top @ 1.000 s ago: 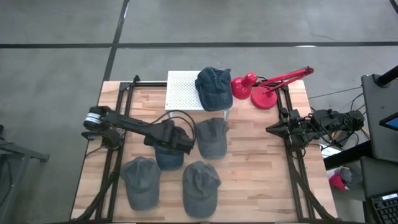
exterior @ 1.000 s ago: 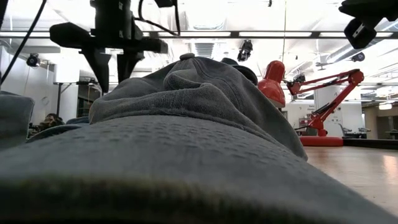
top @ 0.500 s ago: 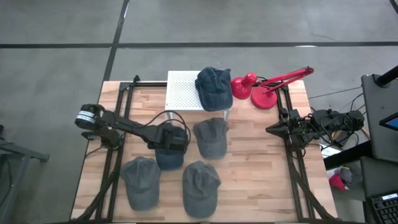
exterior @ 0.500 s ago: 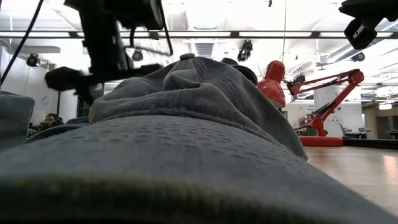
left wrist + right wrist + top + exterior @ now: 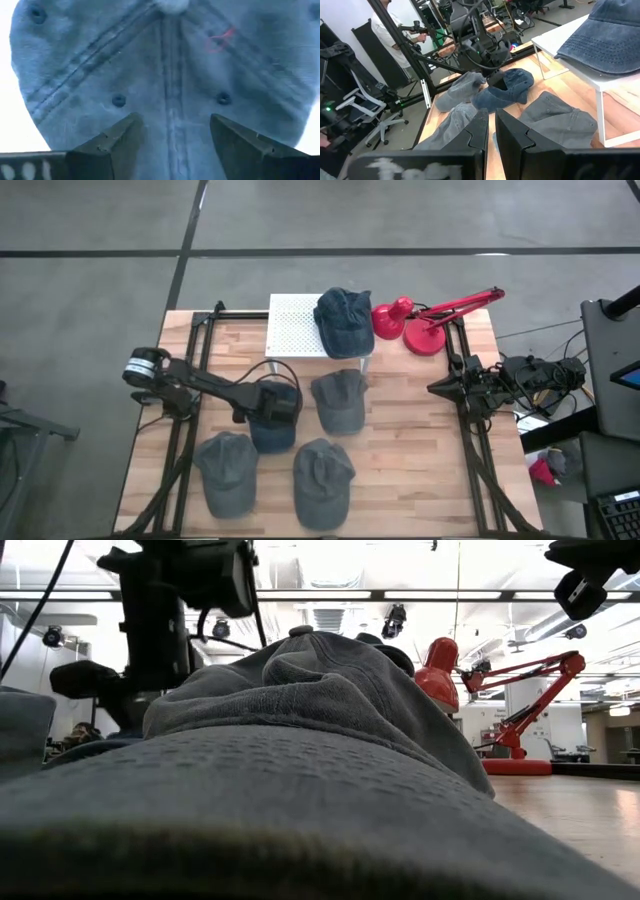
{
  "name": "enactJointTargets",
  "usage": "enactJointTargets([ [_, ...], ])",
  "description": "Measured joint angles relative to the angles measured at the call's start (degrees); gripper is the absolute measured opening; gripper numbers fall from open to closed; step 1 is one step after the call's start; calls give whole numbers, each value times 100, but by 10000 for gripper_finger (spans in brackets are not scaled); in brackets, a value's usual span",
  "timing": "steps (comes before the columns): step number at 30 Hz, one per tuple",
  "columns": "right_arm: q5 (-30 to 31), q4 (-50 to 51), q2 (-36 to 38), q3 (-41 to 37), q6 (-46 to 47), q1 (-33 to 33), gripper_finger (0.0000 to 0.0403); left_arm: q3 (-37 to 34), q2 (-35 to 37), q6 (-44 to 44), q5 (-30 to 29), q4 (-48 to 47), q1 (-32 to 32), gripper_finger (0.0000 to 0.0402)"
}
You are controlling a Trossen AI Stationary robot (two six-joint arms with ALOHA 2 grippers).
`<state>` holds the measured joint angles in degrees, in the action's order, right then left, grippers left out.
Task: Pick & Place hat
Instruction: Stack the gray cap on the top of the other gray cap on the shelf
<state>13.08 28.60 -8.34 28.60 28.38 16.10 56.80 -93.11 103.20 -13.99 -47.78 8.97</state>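
Denim-blue hat is lying near the middle of the wooden table, and from above the left gripper is hanging right over its crown. Three grey caps are crowding it: one just beside it toward the right edge, one toward the front left corner, one at the front edge. A darker blue cap is sitting on the white perforated stand at the back edge, with a red desk lamp near the back right corner. Open wood is showing mostly along the right side and the front right corner. The right gripper is waiting at the right edge, well apart from the hats.

At table height, a grey cap is filling nearly the whole frame; the left arm is dropping in behind it, and the lamp is standing beyond.

On the left wrist camera, the blue hat is filling the view, and the two dark fingers are spread wide apart over its centre seam, holding nothing.

On the right wrist camera, the fingers are nearly closed with a thin gap, holding nothing. Beyond them the blue hat is lying under the left arm, and a person is standing past the table.
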Motion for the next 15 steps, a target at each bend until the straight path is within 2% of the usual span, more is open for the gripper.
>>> enactJointTargets([
  [11, 39, -2, -2, -7, 16, 1, 31, -695, -420, -110, 1, 1273, -1, 238],
  [15, 42, -2, -2, -7, 101, 0, 31, -730, -635, -96, 89, 1274, -6, 209],
])
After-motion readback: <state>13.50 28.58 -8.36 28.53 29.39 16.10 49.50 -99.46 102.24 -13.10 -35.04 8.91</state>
